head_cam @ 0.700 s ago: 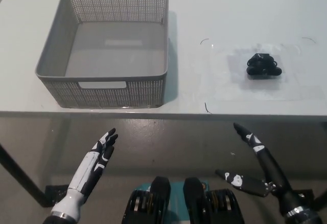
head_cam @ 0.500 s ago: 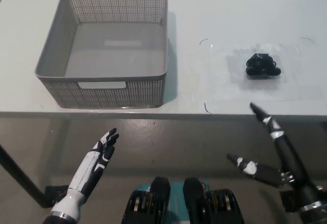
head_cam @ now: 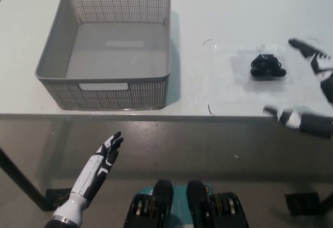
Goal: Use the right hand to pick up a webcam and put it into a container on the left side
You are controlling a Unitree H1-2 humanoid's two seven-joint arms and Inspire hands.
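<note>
The right hand (head_cam: 312,90) hangs at the right edge of the picture, spread wide and holding nothing, its fingers (head_cam: 307,48) reaching forward and its thumb held low. The left hand (head_cam: 101,160) rests low at the lower left, flat with fingers straight.

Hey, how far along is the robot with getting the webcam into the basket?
Nothing is done yet: the webcam sits on the table and the grey basket on the left holds nothing. In hand: the right hand is open over the table's right edge, beside the webcam but not touching it. Left: grasp, carry across, release into the basket. The left hand rests open below the table edge.
</note>
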